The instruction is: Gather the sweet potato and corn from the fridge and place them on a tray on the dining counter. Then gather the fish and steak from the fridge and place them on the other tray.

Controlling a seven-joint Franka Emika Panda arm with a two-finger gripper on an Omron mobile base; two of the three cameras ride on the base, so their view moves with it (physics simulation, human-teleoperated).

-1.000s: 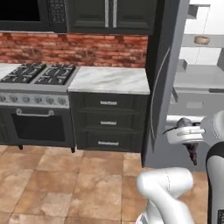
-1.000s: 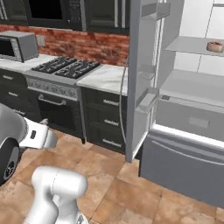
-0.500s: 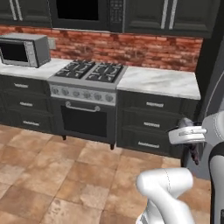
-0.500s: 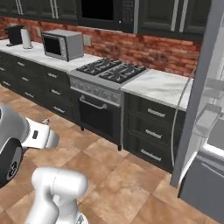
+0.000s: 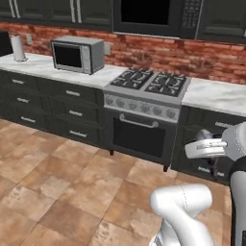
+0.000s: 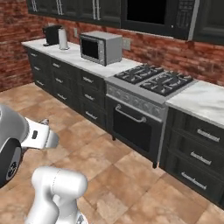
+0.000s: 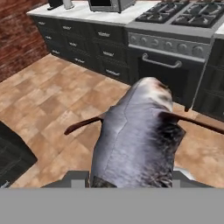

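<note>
Left base view: gripper point(image 5: 207, 144) sits low at the right edge, in front of the dark drawers beside the stove point(image 5: 146, 98); what it carries is too small to make out here.
Right base view: microwave point(image 6: 100, 47) and stove line the far counter; no tray or dining counter is visible ahead, so the drop-off likely lies off to one side or behind.
Hand view: fish point(image 7: 135, 138) is clamped between the fingers, its grey body running straight out from the hand, long axis along the gripper's line, thin fins sticking out sideways, over the tiled floor point(image 7: 48, 105).
Judgement: fish is being carried; the second tray is the goal.
</note>
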